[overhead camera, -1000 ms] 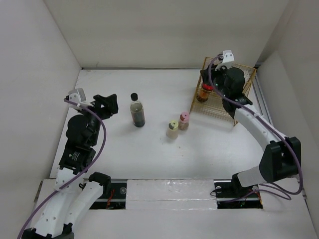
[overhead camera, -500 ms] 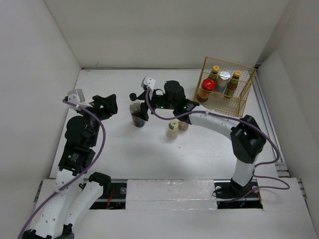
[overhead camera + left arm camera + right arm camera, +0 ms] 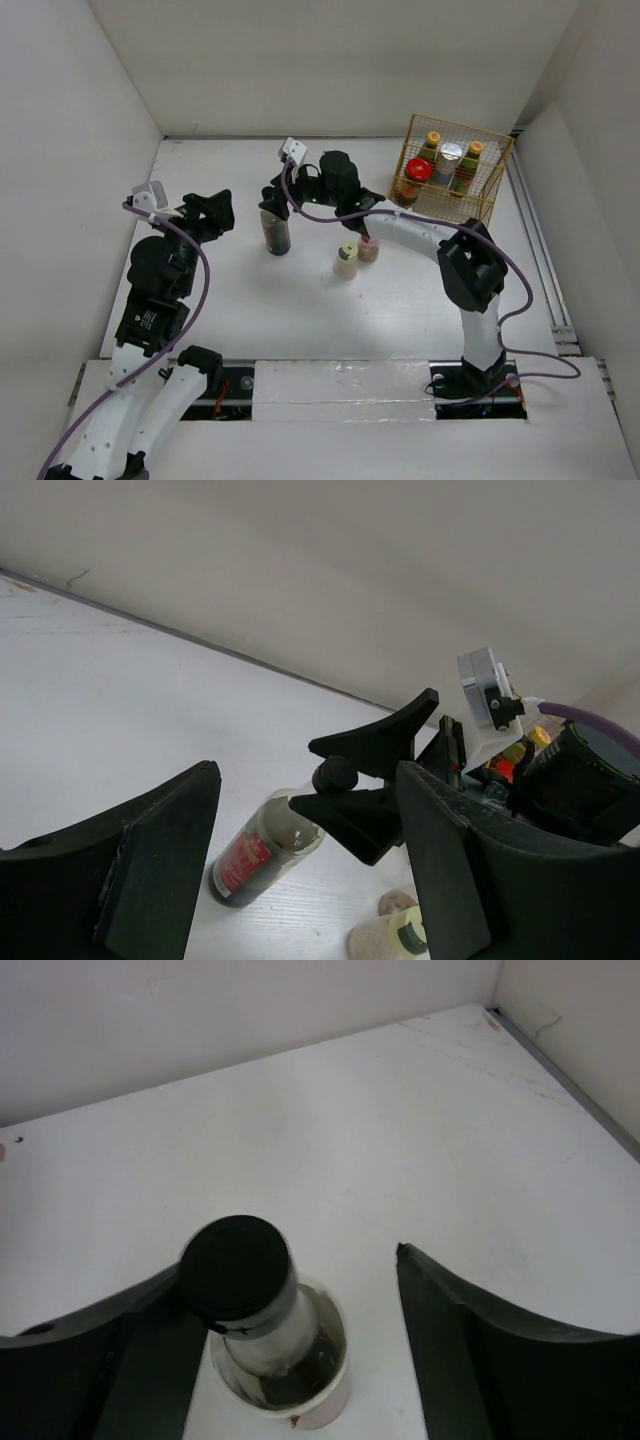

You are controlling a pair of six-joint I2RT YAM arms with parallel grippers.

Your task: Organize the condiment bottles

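Note:
The tall dark black-capped bottle (image 3: 277, 233) stands upright left of the table's middle. My right gripper (image 3: 270, 196) is open, with one finger on each side of its black cap (image 3: 235, 1265); the cap sits close against the left finger (image 3: 120, 1360). My left gripper (image 3: 210, 212) is open and empty, left of the bottle, which lies ahead of it in the left wrist view (image 3: 262, 848). The yellow-capped shaker (image 3: 347, 258) and the pink-capped shaker (image 3: 368, 247) stand together at the middle. Two yellow-capped bottles (image 3: 432, 146), the silver-lidded jar (image 3: 451, 156) and the red-lidded jar (image 3: 418, 172) are in the basket.
The gold wire basket (image 3: 490, 205) stands at the back right by the wall. White walls close in the table at the back and both sides. The right arm (image 3: 420, 232) stretches across the middle, above the two shakers.
My right arm has swung left from the basket to the dark bottle, and its open fingers now bracket the cap. The left arm has barely moved.

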